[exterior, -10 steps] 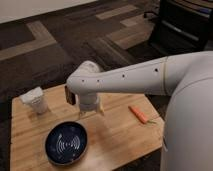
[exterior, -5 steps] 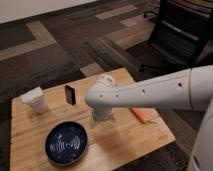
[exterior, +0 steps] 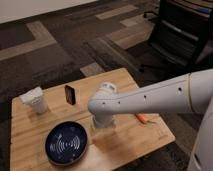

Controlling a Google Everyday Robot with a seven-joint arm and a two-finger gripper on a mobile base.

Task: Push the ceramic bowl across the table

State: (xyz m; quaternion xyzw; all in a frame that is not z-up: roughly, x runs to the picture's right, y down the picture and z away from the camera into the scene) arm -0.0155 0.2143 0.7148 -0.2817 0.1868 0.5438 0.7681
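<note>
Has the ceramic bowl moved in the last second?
No. The ceramic bowl keeps its place in front of the white container on the table; the claw hangs just right of the bowl.

We see the table (exterior: pixel 25 131) filling the lower left of the frame, with the ceramic bowl (exterior: pixel 67 143) sitting near its front edge. The white arm (exterior: pixel 160 97) reaches in from the right, and the gripper (exterior: pixel 102 124) points down at the tabletop just right of the bowl. A white container (exterior: pixel 35 100) stands at the far left, with a small dark object (exterior: pixel 70 94) upright beside it. An orange item (exterior: pixel 143 118) lies right of the gripper. A black chair (exterior: pixel 182 35) occupies the upper right.
</note>
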